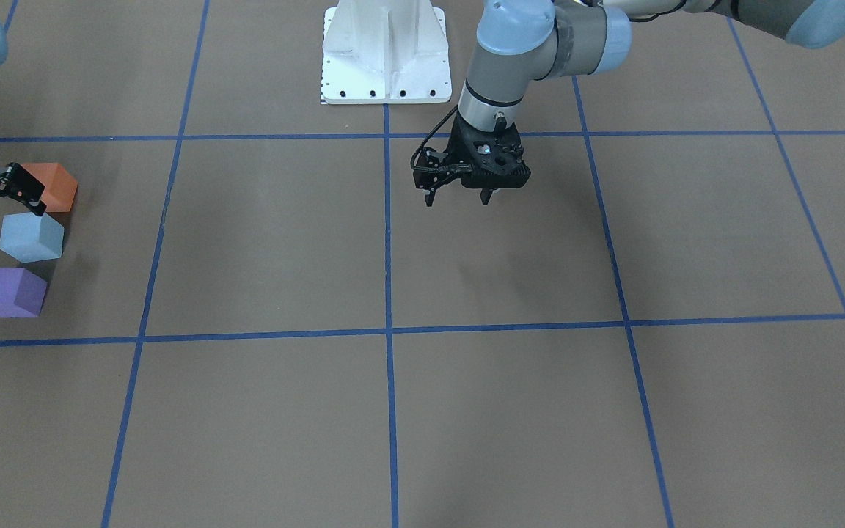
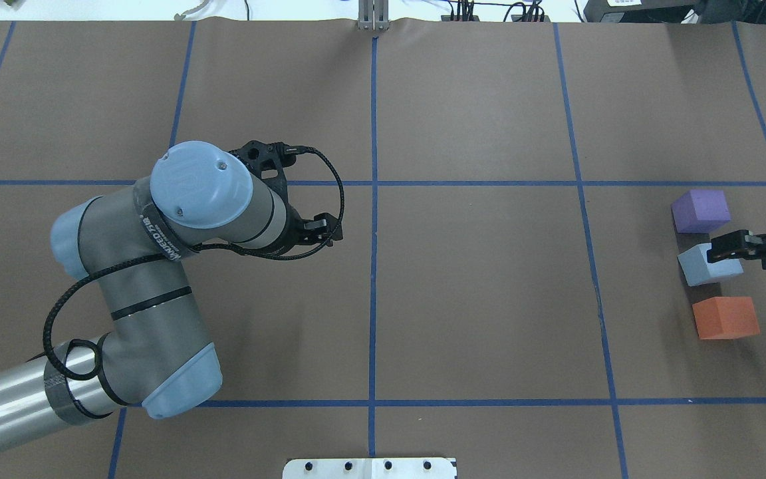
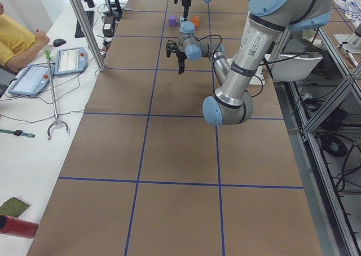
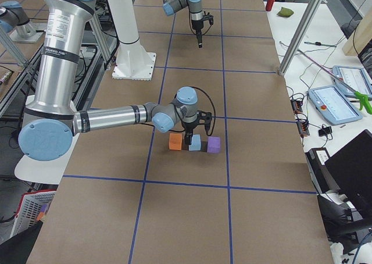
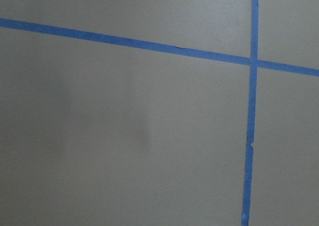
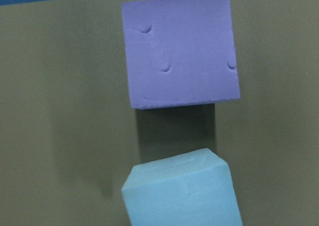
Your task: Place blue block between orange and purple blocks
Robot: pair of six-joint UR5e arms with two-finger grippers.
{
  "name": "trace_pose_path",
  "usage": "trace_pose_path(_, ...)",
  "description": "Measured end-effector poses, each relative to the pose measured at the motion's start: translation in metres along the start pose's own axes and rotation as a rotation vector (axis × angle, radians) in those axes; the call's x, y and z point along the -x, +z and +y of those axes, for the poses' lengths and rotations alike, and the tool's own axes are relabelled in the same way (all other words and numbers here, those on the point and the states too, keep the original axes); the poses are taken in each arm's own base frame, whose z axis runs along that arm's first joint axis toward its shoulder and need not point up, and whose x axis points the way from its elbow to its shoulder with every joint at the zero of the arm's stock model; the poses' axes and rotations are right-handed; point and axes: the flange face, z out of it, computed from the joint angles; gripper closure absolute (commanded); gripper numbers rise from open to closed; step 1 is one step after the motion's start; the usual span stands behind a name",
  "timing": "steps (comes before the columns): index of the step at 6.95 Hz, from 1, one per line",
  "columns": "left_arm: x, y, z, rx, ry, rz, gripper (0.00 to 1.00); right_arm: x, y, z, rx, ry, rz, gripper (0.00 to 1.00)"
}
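Observation:
The light blue block (image 1: pixel 31 236) sits on the table in a row between the orange block (image 1: pixel 56 186) and the purple block (image 1: pixel 10 291), with small gaps on both sides. The row also shows in the overhead view: purple (image 2: pixel 701 209), blue (image 2: pixel 707 266), orange (image 2: pixel 725 317). My right gripper (image 1: pixel 8 205) hovers just above the blue block, open, holding nothing; one finger (image 2: pixel 725 253) reaches over the block. The right wrist view shows the purple block (image 6: pixel 180 49) and the blue block (image 6: pixel 182 191) from above. My left gripper (image 1: pixel 459 196) is open and empty over bare table near the middle.
The white robot base (image 1: pixel 384 51) stands at the table's robot side. Blue tape lines (image 1: pixel 387 330) form a grid on the brown table. A side bench with tablets (image 3: pixel 70 58) and an operator (image 3: pixel 17 39) lies beyond the table's edge.

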Motion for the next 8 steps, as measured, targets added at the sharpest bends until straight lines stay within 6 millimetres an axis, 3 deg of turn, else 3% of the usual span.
trace_pose_path(2, 0.026, -0.032, -0.007, -0.014, 0.056, -0.003, 0.00, -0.025, -0.037, -0.020, -0.023, 0.002, -0.051, 0.00)
trace_pose_path(4, 0.089, -0.077, -0.015, -0.009, 0.180, -0.072, 0.00, -0.057, -0.068, -0.038, -0.008, -0.049, -0.062, 0.00)
trace_pose_path(5, 0.137, -0.101, -0.024, 0.005, 0.230, -0.100, 0.00, -0.066, -0.079, -0.051, -0.002, -0.077, -0.051, 0.00)
trace_pose_path(6, 0.195, -0.127, -0.045, 0.038, 0.276, -0.117, 0.00, -0.074, -0.092, -0.063, -0.002, -0.101, -0.035, 0.00)
trace_pose_path(8, 0.336, -0.173, -0.103, 0.077, 0.389, -0.160, 0.00, -0.096, -0.118, -0.074, -0.019, -0.127, -0.024, 0.00)
